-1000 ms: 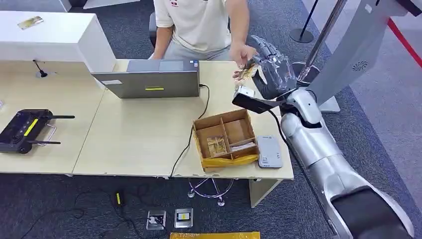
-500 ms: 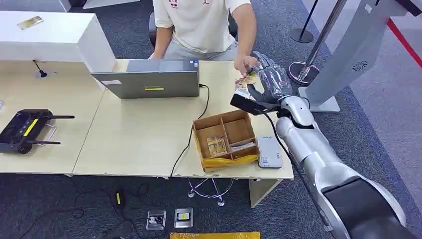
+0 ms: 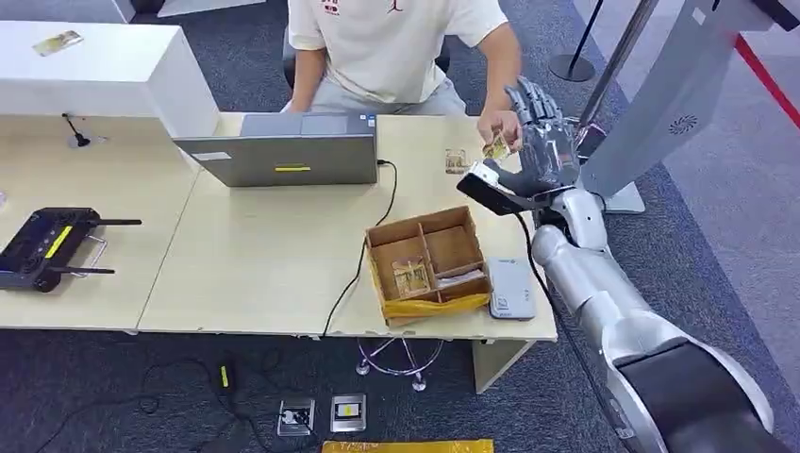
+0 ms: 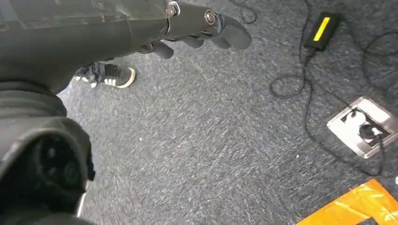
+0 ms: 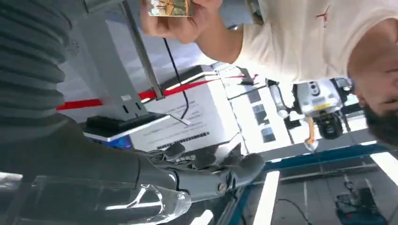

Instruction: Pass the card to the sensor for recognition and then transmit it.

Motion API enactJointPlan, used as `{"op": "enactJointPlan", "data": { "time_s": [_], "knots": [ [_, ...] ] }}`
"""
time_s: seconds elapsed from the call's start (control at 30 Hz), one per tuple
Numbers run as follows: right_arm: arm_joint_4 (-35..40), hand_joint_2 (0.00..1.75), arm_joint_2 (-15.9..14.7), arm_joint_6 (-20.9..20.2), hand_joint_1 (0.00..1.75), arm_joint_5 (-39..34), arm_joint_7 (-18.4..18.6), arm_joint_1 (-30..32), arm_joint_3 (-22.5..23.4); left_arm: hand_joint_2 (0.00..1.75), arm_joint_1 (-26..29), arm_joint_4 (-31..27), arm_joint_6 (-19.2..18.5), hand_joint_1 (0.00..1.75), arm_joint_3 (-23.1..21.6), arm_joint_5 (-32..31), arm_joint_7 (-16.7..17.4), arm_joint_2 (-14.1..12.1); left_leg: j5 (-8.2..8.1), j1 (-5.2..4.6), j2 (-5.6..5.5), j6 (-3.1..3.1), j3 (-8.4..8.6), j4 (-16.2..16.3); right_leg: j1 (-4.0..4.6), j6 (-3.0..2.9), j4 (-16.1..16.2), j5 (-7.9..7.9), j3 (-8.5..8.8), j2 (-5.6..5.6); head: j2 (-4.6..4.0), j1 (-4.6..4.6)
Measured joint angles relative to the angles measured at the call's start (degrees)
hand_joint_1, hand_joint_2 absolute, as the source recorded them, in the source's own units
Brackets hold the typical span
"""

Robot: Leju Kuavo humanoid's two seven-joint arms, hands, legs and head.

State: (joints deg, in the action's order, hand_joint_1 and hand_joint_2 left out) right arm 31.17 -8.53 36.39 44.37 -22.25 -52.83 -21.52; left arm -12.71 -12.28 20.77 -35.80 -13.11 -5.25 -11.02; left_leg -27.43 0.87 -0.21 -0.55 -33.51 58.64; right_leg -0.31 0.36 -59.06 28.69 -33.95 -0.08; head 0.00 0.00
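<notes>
Comparing against the frame a second ago, we find the right hand (image 3: 540, 142) raised at the table's (image 3: 255, 264) far right corner, shifted right and farther from the cardboard box (image 3: 429, 260). Its fingers are spread and upright, holding nothing. The card (image 3: 496, 147) now sits pinched in the person's hand (image 3: 500, 132), just beside the robot's palm; the right wrist view shows that hand gripping it (image 5: 170, 7). A second card (image 3: 457, 161) lies flat on the table nearby. The card reader (image 3: 510, 288) stays beside the box. The left hand (image 4: 197, 28) hangs over carpet, fingers loosely apart, empty.
</notes>
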Motion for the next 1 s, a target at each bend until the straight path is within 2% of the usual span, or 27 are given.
{"op": "enactJointPlan", "data": {
  "time_s": [0.13, 0.2, 0.3, 0.33, 0.53, 0.63, 0.9, 1.0],
  "knots": [
    [3.78, 1.75, -1.99, 0.11, 0.00, 2.39, -3.19, 5.37, 7.22, 0.00, 1.73, 0.02, 0.55, 0.00, 0.00, 0.55, -0.59, -0.09, -0.05, -0.03, -0.01, 0.05, -0.02, 0.00, -0.02, 0.00, 0.03, 0.00, 0.01, -0.04, 0.00, -0.07],
    [6.47, 1.75, -3.17, 0.11, 0.00, 3.98, -7.68, 8.82, 14.06, 0.00, 2.52, 0.02, 1.18, 0.00, 0.00, 1.22, -0.87, -0.11, -0.09, -0.04, -0.01, 0.08, -0.01, 0.01, -0.03, 0.00, 0.06, 0.00, 0.01, -0.07, 0.00, -0.04],
    [8.94, 1.75, -4.30, 0.11, 0.00, 2.18, -15.55, 13.12, 24.97, 0.00, 3.92, 0.02, 2.03, 0.00, 0.00, 2.16, -1.40, -0.11, -0.11, -0.04, -0.07, 0.10, -0.02, 0.02, -0.03, 0.01, 0.08, 0.01, 0.01, -0.13, 0.00, -0.04],
    [9.64, 1.75, -4.59, 0.11, 0.00, 1.02, -16.39, 14.24, 28.49, 0.00, 4.32, 0.04, 2.12, 0.00, 0.00, 2.47, -1.51, -0.11, -0.12, -0.04, -0.11, 0.10, -0.06, 0.01, -0.04, 0.01, 0.08, 0.01, 0.01, -0.16, 0.00, -0.04],
    [12.70, 1.75, -6.07, 0.11, 0.00, -5.64, -17.29, 22.72, 45.27, 0.00, 5.03, 0.07, 1.99, 0.00, 0.02, 4.87, -1.55, -0.11, -0.17, -0.03, -0.16, 0.14, 0.01, 0.01, -0.02, 0.08, 0.13, 0.14, 0.03, -0.23, 0.00, -0.04],
    [13.29, 1.75, -6.45, 0.11, 0.00, -8.72, -17.33, 28.27, 56.77, 0.00, 5.49, 0.07, 1.88, 0.00, 0.13, 6.09, -0.87, -0.09, -0.27, -0.03, -0.21, 0.08, -0.03, 0.00, -0.03, 0.13, 0.11, 0.17, 0.03, -0.20, 0.00, -0.04],
    [9.06, 1.75, -6.97, 0.11, 0.00, -1.68, -17.33, 34.57, 80.66, 0.00, 5.43, 0.07, 2.01, 0.00, 0.48, 8.22, 0.96, 0.09, -0.43, -0.02, 0.29, 0.10, 0.08, 0.00, -0.02, 0.07, 0.11, 0.23, -0.05, 0.19, 0.00, -0.07],
    [6.77, 1.75, -6.82, 0.11, 0.00, -1.40, -16.39, 36.48, 88.48, 0.00, 5.35, 0.07, 2.12, 0.00, 0.61, 8.59, 1.42, 0.15, -0.46, -0.02, 0.27, 0.09, 0.08, -0.01, -0.02, 0.03, 0.10, 0.29, -0.02, 0.17, 0.00, -0.04]
  ]
}}
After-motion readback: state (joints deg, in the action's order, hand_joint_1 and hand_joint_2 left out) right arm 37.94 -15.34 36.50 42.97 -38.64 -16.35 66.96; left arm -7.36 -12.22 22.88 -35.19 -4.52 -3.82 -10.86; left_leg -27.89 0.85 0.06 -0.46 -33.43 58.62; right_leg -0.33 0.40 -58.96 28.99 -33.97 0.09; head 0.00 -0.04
